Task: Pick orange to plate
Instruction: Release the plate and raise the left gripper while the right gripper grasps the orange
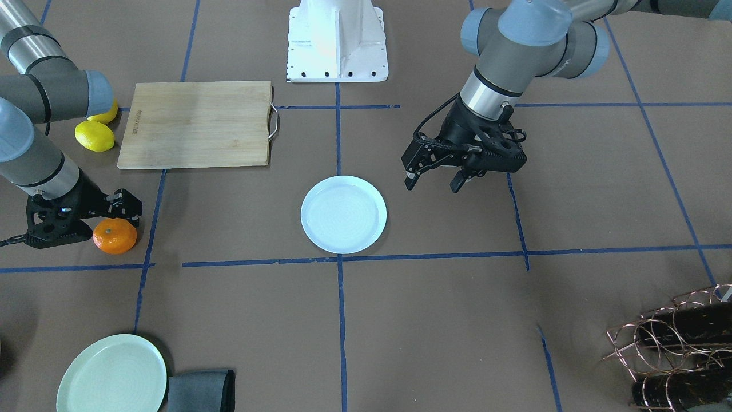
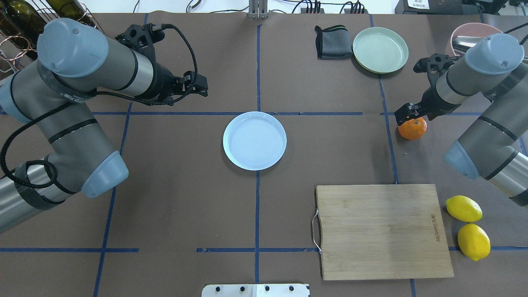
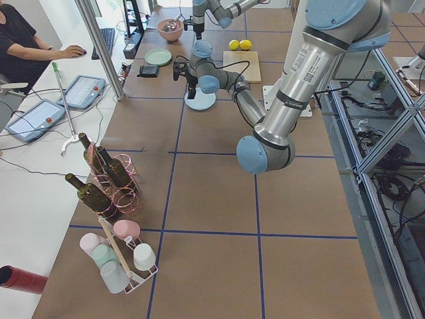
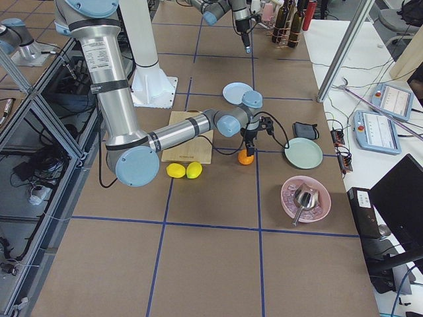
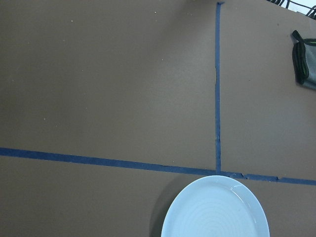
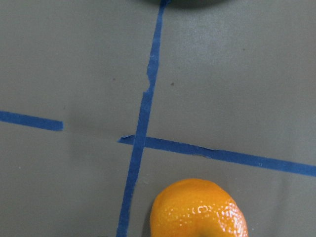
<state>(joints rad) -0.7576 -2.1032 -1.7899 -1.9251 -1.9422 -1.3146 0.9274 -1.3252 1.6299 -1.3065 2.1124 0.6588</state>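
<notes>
The orange (image 2: 412, 128) lies on the brown table at my far right, well apart from the pale bluish-white plate (image 2: 254, 140), which sits empty at the table's centre. My right gripper (image 1: 86, 224) hangs open just above the orange, not gripping it, and the fruit (image 1: 115, 236) sits under the gap between the fingers. In the right wrist view the orange (image 6: 198, 209) fills the bottom edge. My left gripper (image 1: 433, 183) is open and empty, hovering a little beyond the plate (image 1: 343, 214) on my left side. Part of the plate (image 5: 215, 207) shows in the left wrist view.
A wooden cutting board (image 2: 381, 231) and two lemons (image 2: 468, 225) lie near my right base. A mint-green plate (image 2: 380, 49), a dark cloth (image 2: 333, 41) and a pink bowl (image 4: 305, 197) sit at the far right. A wire bottle rack (image 1: 675, 337) stands at the far left.
</notes>
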